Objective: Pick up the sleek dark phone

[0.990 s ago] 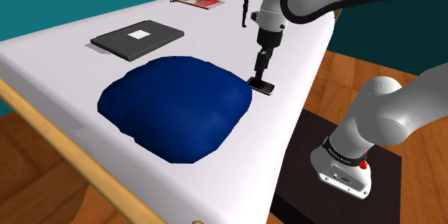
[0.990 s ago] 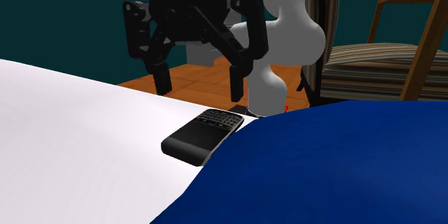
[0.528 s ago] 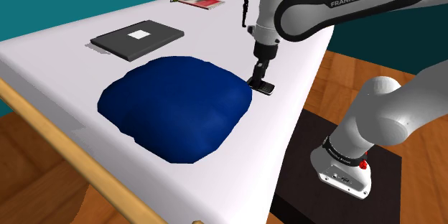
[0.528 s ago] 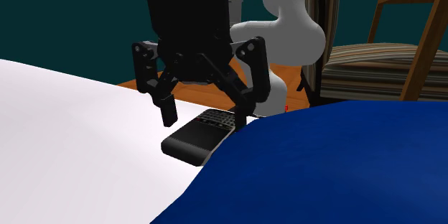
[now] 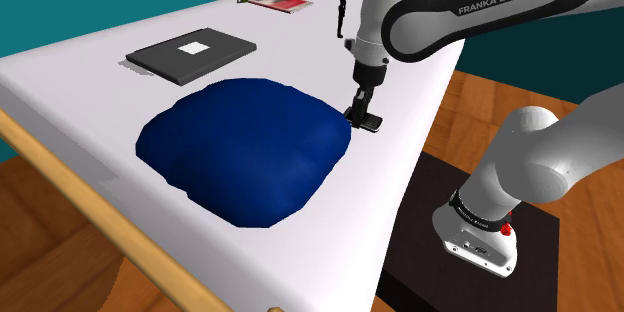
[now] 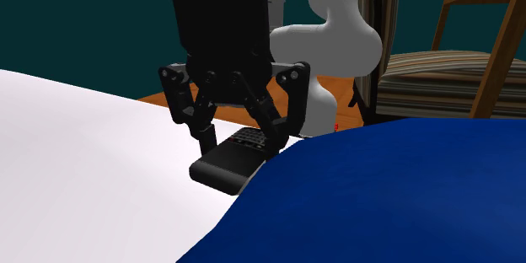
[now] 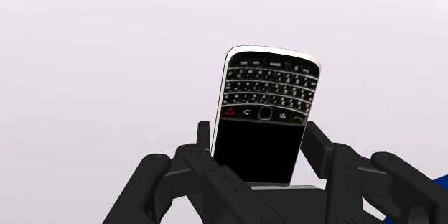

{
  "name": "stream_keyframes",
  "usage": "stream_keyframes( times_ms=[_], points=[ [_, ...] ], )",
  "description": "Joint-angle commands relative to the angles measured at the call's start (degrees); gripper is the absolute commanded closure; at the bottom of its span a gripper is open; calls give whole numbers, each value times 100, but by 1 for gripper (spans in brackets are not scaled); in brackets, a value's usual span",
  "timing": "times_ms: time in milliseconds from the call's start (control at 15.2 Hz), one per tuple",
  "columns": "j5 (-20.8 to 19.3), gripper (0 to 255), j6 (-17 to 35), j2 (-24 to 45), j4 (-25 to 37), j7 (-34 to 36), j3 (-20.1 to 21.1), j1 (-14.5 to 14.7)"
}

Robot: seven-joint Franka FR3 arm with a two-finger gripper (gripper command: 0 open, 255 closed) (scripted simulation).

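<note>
A dark phone (image 7: 262, 115) with a small keypad and a black screen lies flat on the white table (image 5: 90, 90), right beside the edge of a blue cushion (image 5: 245, 145). My gripper (image 7: 258, 140) has come straight down over it, and its black fingers (image 7: 203, 138) press against the phone's two long sides. In the second exterior view the gripper (image 6: 240, 139) clasps the phone (image 6: 228, 162) around its middle while the phone rests on the table. From the shoulder view the gripper (image 5: 360, 112) stands upright on the phone (image 5: 368, 121) near the table's right edge.
The blue cushion (image 6: 379, 194) bulges up against the phone's left side. A dark flat book (image 5: 190, 53) lies at the back left, a red booklet (image 5: 280, 2) further back. The table edge drops off just right of the phone, above the black stand (image 5: 450, 260). A striped chair (image 6: 438, 67) stands behind.
The gripper has come down from above the phone until its fingers straddle it, and the fingers have drawn in from wide open onto the phone's sides. The phone has not moved.
</note>
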Motion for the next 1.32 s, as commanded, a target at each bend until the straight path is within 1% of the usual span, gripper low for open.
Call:
stream_keyframes(
  times_ms=[0, 198, 1188, 1254],
  points=[
    [-1, 255, -3, 1, -5, -1, -1, -1],
    [0, 255, 15, 20, -3, 1, 1, 0],
    [-53, 255, -1240, -284, 950, 65, -37, -16],
    [-53, 255, -1253, -287, 959, 66, -37, -16]
  ],
)
